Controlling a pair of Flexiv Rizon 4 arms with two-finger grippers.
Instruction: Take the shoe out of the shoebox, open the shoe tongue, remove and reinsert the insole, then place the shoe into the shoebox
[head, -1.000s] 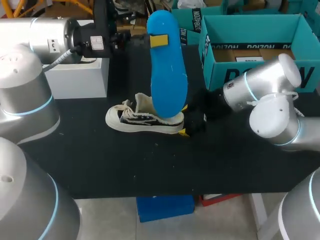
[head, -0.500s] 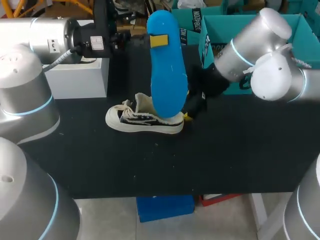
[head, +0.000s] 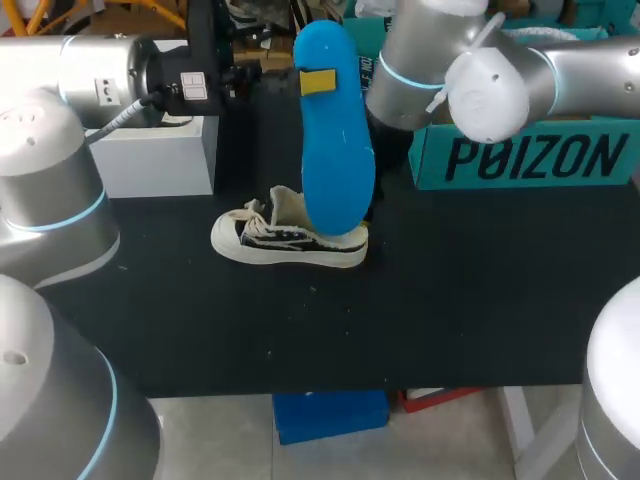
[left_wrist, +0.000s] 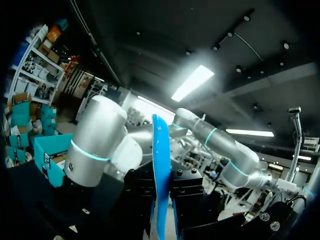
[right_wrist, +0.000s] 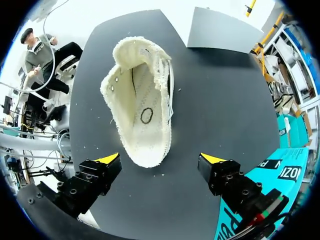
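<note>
My left gripper (head: 318, 82) holds the blue insole (head: 335, 150) upright in the air, above the table's middle. In the left wrist view the insole (left_wrist: 160, 165) stands edge-on, pinched between the black fingers (left_wrist: 140, 200). Beneath it, a cream canvas shoe (head: 285, 238) with black trim lies on the black table. My right arm (head: 440, 60) hangs over the shoe's heel end, with its fingers hidden behind the insole in the head view. Its wrist view looks straight down into the empty shoe (right_wrist: 142, 112). The right gripper (right_wrist: 160, 160) is open above the heel, touching nothing.
The open teal shoebox (head: 530, 150) stands at the back right, and a corner of the shoebox (right_wrist: 260, 185) shows beside my right fingers. A white box (head: 160, 155) sits at the back left. Bare black table (head: 450, 300) lies in front of the shoe.
My right arm has risen from table level beside the shoe's heel and swung back and leftward to hang over the shoe. The left arm, insole and shoe have not moved.
</note>
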